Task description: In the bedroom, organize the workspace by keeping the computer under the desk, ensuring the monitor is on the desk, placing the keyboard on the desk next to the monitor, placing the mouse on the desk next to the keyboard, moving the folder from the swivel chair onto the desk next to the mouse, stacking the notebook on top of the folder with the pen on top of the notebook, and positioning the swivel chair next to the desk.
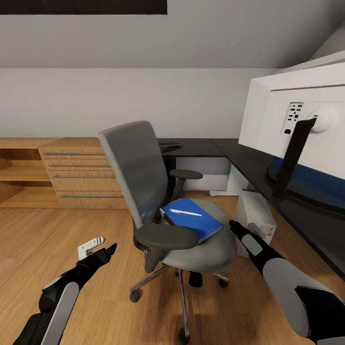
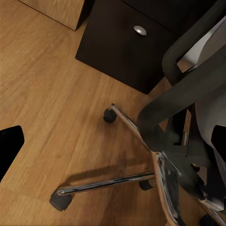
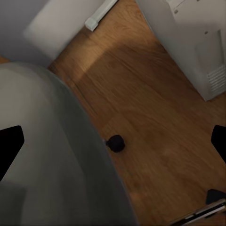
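Claws (image 1: 111, 249) beside chair (image 1: 143, 191) (folder (image 1: 191, 218) aboard)

Wooden drawer unit (image 1: 81, 173) with four metal handles stands against the white wall (image 1: 143, 100); open wooden shelving (image 1: 19, 172) adjoins it on the side away from the dark cabinet. Wood plank floor (image 1: 57, 230) runs out in front of the drawer unit. Dark cabinet (image 2: 125, 44) with round metal knob (image 2: 140, 30) sits just beside the unit.
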### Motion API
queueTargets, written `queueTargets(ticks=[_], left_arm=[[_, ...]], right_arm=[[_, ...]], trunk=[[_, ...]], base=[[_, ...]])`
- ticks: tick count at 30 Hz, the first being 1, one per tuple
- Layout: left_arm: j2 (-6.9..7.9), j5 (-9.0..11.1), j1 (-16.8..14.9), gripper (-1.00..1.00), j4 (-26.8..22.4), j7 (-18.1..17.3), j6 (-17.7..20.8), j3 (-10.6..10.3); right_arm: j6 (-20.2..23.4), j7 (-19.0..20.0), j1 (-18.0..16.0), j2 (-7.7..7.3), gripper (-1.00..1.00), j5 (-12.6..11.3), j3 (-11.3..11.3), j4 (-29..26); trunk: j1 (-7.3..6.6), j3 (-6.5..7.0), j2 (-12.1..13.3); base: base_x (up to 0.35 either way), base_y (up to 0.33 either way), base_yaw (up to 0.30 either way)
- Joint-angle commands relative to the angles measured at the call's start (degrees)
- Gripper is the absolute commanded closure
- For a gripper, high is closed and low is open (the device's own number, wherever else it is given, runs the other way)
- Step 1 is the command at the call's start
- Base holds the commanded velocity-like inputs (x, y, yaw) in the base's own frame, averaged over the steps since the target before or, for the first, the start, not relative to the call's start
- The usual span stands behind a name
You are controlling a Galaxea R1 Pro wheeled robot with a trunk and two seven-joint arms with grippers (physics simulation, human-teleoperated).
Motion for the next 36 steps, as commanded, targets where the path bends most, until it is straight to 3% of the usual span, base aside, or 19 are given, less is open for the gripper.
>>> queueTargets(ticks=[1,22,36], left_arm=[[0.00,0.62,-0.03,-1.00,-0.07,0.47,0.23,-0.02],[0.03,0.57,-0.03,-1.00,-0.06,0.49,0.23,0.04],[0.03,0.57,-0.03,-1.00,-0.07,0.51,0.23,0.28]], right_arm=[[0.06,-0.14,-0.02,0.02,-1.00,-0.44,-0.10,-0.06],[-0.05,-0.05,0.01,0.18,-1.00,-0.75,-0.09,0.66],[-0.05,0.03,0.03,0.16,-1.00,-0.76,-0.09,0.67]], trunk=[[-0.01,-0.06,-0.02],[-0.01,-0.06,-0.02],[-0.01,-0.06,-0.02]], base=[[0.000,0.000,0.000],[0.000,0.000,0.005],[0.000,0.000,0.204]])
